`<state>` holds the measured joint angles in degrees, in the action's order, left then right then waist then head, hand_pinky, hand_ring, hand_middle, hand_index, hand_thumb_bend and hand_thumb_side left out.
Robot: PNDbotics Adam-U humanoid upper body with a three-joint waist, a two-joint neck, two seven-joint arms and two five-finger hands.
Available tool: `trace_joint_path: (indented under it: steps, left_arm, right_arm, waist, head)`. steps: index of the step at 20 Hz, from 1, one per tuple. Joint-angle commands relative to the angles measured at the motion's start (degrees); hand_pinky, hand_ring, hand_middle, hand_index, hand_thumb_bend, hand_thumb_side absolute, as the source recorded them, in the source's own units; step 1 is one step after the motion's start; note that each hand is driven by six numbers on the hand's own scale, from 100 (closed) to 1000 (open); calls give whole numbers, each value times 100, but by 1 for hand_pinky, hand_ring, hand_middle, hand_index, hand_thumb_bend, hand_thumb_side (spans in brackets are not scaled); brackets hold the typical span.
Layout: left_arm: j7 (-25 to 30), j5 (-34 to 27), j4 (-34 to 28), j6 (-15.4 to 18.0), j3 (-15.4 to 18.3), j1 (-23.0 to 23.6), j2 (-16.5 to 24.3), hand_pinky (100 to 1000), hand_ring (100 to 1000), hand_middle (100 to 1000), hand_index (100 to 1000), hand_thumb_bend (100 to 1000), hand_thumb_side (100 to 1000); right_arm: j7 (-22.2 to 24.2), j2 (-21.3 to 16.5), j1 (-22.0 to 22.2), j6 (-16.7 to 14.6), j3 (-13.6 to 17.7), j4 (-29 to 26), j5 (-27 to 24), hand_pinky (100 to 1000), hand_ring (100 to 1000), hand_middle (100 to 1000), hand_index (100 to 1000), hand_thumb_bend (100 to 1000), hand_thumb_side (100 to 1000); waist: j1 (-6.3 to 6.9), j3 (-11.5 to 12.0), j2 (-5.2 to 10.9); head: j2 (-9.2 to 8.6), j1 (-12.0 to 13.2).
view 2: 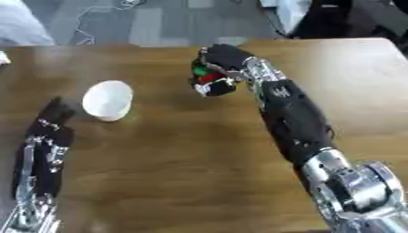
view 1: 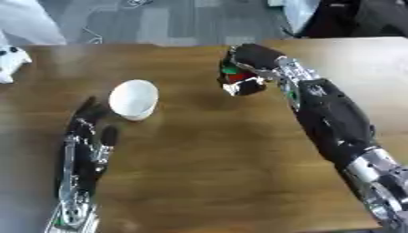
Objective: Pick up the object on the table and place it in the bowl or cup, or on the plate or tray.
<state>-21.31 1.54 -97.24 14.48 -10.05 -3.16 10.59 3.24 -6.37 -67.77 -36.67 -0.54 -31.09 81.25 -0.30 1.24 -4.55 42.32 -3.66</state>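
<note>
1. One white cup [view 1: 133, 98] stands on the brown wooden bench [view 1: 215, 164]; nothing lies between it and the right hand.
2. The right hand [view 1: 243, 73] curls round one small red and green object [view 1: 232, 75], raised beside the cup.
3. The left hand [view 1: 89, 132] hovers open, fingers straight, near the cup.

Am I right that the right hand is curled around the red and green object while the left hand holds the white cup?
Not quite. The left hand holds nothing: it is held open above the table beside the white cup, as the left eye view shows. The right hand is indeed curled around the red and green object.
</note>
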Motion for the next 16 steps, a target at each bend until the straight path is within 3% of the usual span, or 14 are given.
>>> trace_joint_path:
  steps: [1,8,16]
  left_arm:
    - [18,-1,-122,5,-4,-15,111,1000,840,908,797,688,668]
    - [96,-50,-126,0,-85,-39,150,1000,839,907,797,689,668]
    - [181,-102,-139,-1,-170,-139,155,1000,839,906,796,690,668]
  right_arm:
    - [1,113,-373,-71,-68,101,-7,409,125,130,581,193,478]
    - [-212,539,-782,-70,-117,247,185,412,114,138,572,205,506]
    - [-449,967,-826,3,-100,192,452,403,114,144,564,228,518]
  waist:
    - [-13,37,112]
    - [-76,254,167]
    - [-110,543,134]
  head:
    - [-137,105]
    - [-371,230]
    - [-620,348]
